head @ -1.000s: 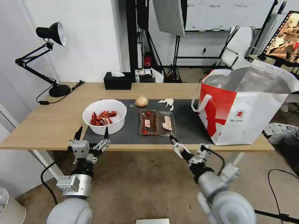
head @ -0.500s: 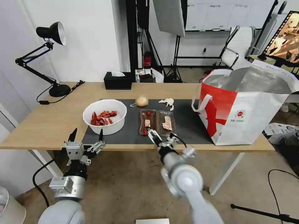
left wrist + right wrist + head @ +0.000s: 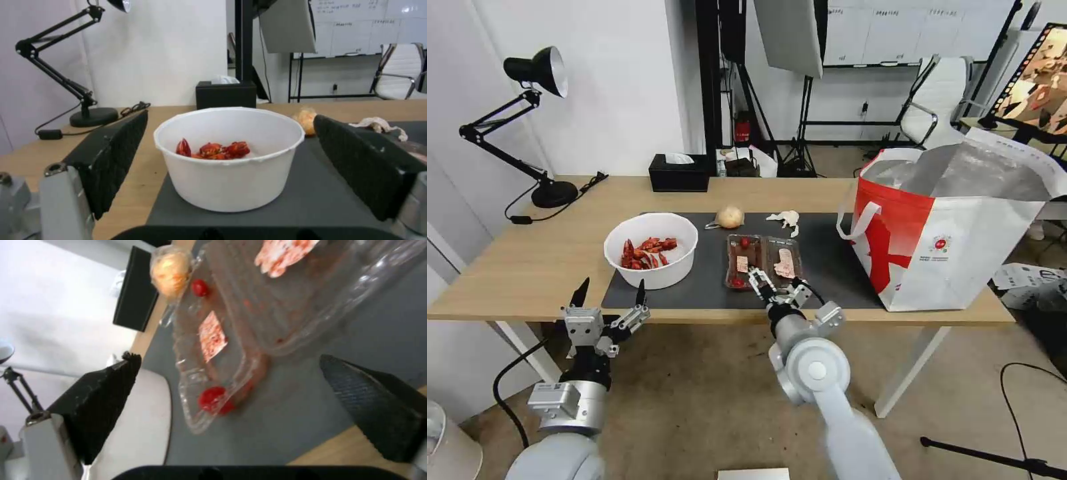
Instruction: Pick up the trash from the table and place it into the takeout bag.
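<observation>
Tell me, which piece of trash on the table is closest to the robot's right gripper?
The clear plastic clamshell tray with food scraps: the open right gripper hovers at its near edge, while the white round bowl, beige lump and tissue wad lie farther off.

the head view looks forward and down over the whole table. the left wrist view faces the white bowl level and close; the right wrist view, rolled sideways, sits close over the clamshell tray. all share the dark mat.

Bright, even indoor light; soft shadows; right wrist view blurred.
</observation>
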{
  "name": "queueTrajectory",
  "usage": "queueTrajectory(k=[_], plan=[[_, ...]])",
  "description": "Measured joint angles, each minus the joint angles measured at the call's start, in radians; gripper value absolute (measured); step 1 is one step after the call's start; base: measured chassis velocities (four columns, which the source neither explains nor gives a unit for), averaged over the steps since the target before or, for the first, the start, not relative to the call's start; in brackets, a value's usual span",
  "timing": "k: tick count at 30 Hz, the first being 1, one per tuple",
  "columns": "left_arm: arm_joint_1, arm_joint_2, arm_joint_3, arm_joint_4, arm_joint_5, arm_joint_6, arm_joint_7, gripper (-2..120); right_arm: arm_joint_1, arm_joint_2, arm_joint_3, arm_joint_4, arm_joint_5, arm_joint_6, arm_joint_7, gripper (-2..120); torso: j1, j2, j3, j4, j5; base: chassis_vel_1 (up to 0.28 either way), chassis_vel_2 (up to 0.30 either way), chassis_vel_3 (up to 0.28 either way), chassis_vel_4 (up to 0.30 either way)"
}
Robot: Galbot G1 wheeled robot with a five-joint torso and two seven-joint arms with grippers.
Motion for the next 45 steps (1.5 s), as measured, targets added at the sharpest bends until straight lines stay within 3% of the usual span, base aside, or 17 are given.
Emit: queueTrajectory(k=[14, 21, 28, 37, 42, 45], plan=[[-0.003, 0.001, 0.005, 0.006, -0.004, -0.001, -0.001, 100, 0.035, 0.005, 0.024, -0.047, 0.014, 0.01, -0.015, 100, 0.0, 0.0, 0.0, 0.0001, 0.0, 0.0, 0.0, 0.0, 0.0], [0.001, 0.0, 0.006, 0.005, -0.006, -0.001, -0.002, 100, 0.053, -0.011, 0.014, -0.025, -0.091, 0.058, -0.105, 100, 0.0, 0.0, 0.0, 0.0, 0.0, 0.0, 0.0, 0.0, 0.0], [0.009, 0.004, 0.0, -0.001, -0.007, -0.008, -0.004, 100, 0.11, -0.054, -0.055, -0.031, -0.171, 0.027, -0.179, 100, 0.0, 0.0, 0.0, 0.0, 0.0, 0.0, 0.0, 0.0, 0.0], [0.029, -0.002, -0.002, -0.01, -0.007, -0.011, -0.006, 100, 0.178, -0.01, -0.104, -0.146, -0.095, -0.043, -0.104, 100, 0.0, 0.0, 0.0, 0.0003, -0.0001, 0.0, 0.0, 0.0, 0.0], [0.029, 0.005, -0.008, -0.017, -0.015, -0.011, -0.007, 100, 0.181, -0.018, -0.104, -0.118, -0.07, -0.043, -0.085, 100, 0.0, 0.0, 0.0, 0.0002, -0.0001, 0.0, 0.0, 0.0, 0.0], [0.022, 0.014, -0.008, -0.025, -0.052, -0.003, -0.012, 100, 0.2, -0.062, -0.107, -0.072, -0.068, -0.039, -0.109, 100, 0.0, 0.0, 0.0, 0.0001, 0.0, 0.0, 0.0, 0.0, 0.0]])
